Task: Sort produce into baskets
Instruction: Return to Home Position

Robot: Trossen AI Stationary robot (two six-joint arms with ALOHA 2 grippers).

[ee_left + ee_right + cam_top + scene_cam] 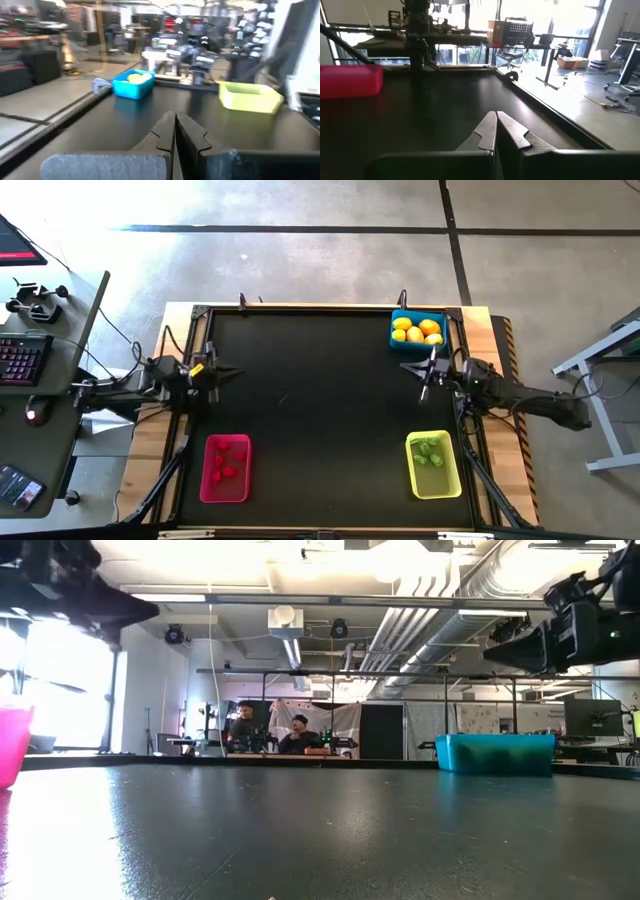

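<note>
The bright blue basket (417, 331) at the far right holds several yellow-orange lemons (415, 330). The pink-red basket (226, 468) at the near left holds red berry bits (227, 460). The yellow-green basket (434, 464) at the near right holds round green bits (428, 450). My left gripper (232, 373) is shut and empty above the table's left side. My right gripper (410, 367) is shut and empty, just near of the blue basket. Both fingertip pairs show closed in the wrist views: the left gripper (174, 119) and the right gripper (496, 118).
The black table top (320, 410) lies bare between the baskets. The low view shows the blue basket (495, 753) at the far right and the pink-red basket's edge (12, 740) at the left. People sit at desks in the room behind the table (270, 735).
</note>
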